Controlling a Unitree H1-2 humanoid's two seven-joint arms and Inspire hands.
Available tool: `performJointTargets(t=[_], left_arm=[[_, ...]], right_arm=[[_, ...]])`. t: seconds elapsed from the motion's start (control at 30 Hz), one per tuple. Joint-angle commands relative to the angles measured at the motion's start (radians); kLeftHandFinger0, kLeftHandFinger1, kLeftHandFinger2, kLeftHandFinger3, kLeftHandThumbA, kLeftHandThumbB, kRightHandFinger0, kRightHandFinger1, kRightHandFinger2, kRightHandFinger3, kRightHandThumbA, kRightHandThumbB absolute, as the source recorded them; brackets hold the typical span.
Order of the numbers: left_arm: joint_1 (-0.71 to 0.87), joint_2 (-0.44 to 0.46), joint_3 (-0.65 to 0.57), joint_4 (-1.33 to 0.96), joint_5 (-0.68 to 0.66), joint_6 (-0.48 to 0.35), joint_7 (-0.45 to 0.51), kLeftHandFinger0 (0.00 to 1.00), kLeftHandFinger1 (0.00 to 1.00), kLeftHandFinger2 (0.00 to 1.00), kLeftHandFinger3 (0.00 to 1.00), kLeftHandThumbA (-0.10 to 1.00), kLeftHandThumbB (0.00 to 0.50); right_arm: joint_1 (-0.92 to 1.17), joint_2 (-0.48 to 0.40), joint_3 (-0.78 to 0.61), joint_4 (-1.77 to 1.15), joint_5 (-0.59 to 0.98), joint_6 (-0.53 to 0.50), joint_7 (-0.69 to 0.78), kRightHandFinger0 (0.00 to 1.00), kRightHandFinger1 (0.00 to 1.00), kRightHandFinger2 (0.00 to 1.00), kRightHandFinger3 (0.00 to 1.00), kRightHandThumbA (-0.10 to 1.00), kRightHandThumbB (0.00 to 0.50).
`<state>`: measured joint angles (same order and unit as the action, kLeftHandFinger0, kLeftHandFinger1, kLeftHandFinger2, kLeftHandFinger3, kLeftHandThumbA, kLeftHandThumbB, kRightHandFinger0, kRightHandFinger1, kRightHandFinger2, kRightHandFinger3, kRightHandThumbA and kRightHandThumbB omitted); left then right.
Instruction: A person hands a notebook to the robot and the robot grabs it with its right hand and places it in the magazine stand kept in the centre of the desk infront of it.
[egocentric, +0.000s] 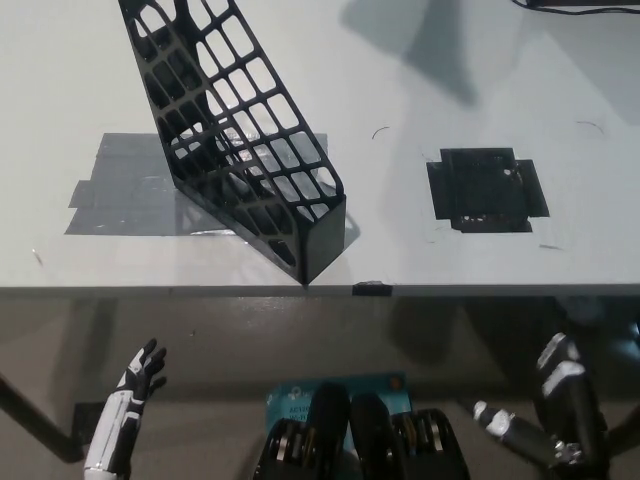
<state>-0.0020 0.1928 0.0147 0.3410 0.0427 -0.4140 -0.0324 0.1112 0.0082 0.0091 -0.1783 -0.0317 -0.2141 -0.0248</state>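
A black mesh magazine stand (240, 130) stands on the white desk (440, 250), left of centre, its low front corner near the desk's front edge. It looks empty. No notebook is in view. My white left hand (135, 390) hangs below the desk edge at the lower left, fingers apart and holding nothing. My black right hand (560, 400) moves below the desk edge at the lower right, fingers spread, nothing in it.
Grey tape patches (125, 185) lie under and left of the stand. A black tape square (485, 190) is stuck on the desk to the right. A small black tab (371, 289) sits on the front edge. A shadow falls across the far desk.
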Motion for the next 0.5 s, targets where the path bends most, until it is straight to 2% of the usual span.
performJointTargets(t=[0.0,0.1,0.23,0.37,0.47], left_arm=[[-0.013,0.014,0.005,-0.009,-0.003,-0.056,0.000,0.96,1.00,1.00,1.00,1.00,0.500],[-0.013,0.014,0.004,-0.006,0.001,-0.056,0.003,0.96,1.00,1.00,1.00,1.00,0.500],[-0.016,0.015,0.004,-0.002,-0.002,-0.056,0.002,0.96,1.00,1.00,1.00,1.00,0.500],[-0.017,0.016,0.005,-0.009,0.000,-0.056,0.002,0.94,1.00,1.00,1.00,1.00,0.500],[-0.021,0.020,0.004,-0.004,0.009,-0.056,0.004,0.95,1.00,1.00,1.00,1.00,0.500]], right_arm=[[-0.055,0.012,-0.038,-0.137,-0.013,-0.040,-0.041,1.00,1.00,1.00,1.00,1.00,0.129],[-0.100,0.012,-0.054,-0.187,0.014,0.011,-0.038,1.00,1.00,1.00,1.00,1.00,0.114],[-0.158,0.018,-0.069,-0.215,0.039,0.068,-0.042,1.00,1.00,1.00,1.00,0.98,0.150],[-0.199,0.015,-0.076,-0.224,0.054,0.103,-0.038,1.00,1.00,1.00,1.00,0.98,0.161],[-0.236,0.010,-0.087,-0.221,0.105,0.141,-0.033,1.00,1.00,1.00,1.00,0.94,0.137]])
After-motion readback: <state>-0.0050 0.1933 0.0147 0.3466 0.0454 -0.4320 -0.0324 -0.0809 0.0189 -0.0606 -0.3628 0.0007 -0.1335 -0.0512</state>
